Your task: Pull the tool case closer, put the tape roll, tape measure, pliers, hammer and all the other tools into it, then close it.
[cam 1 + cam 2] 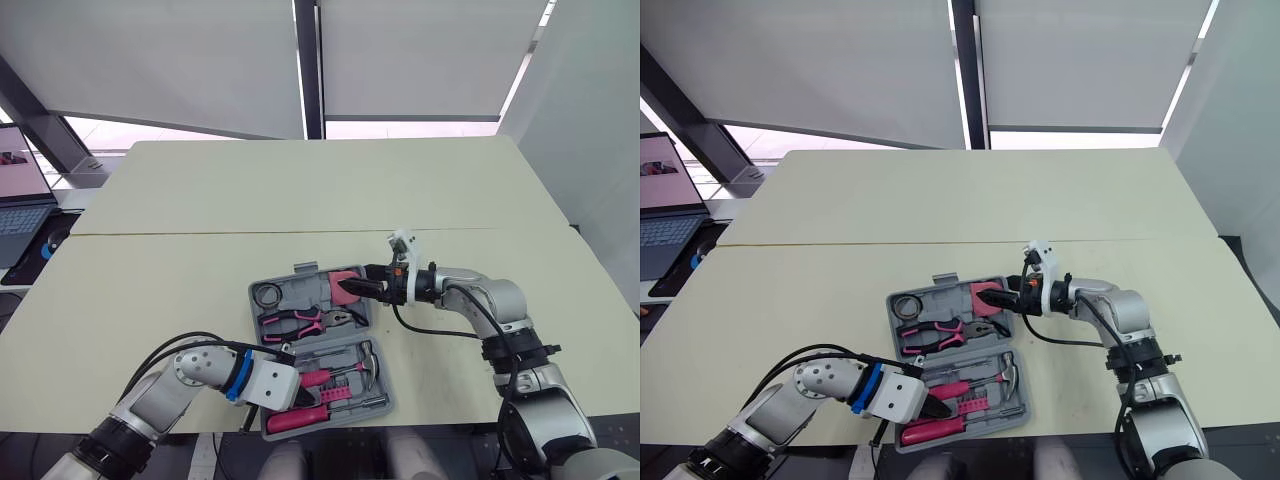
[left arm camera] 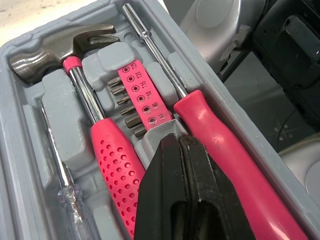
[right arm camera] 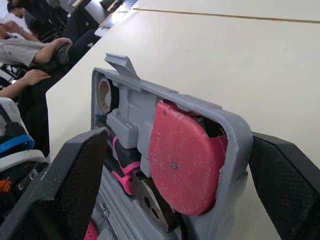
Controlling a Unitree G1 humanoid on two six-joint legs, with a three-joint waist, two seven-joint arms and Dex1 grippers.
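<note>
The grey tool case [image 1: 262,288] lies open near the table's front edge. Its far half holds the tape roll [image 1: 268,295], pink-handled pliers [image 1: 295,322] and pink tape measure [image 1: 347,277]. Its near half holds the hammer [image 2: 75,75], a bit strip [image 2: 142,100] and a pink-handled screwdriver [image 2: 215,135]. My right gripper [image 1: 346,289] is open at the case's far right corner, and its fingers [image 3: 75,175] straddle the rim beside the tape measure [image 3: 185,160]. My left gripper [image 2: 177,142] is shut and empty, its tips just above the tool handles in the near half.
A laptop [image 1: 20,190] sits off the table's far left. A seam [image 1: 200,233] crosses the table behind the case. The front edge lies right under the case's near half. People sit beyond the table in the right wrist view [image 3: 30,50].
</note>
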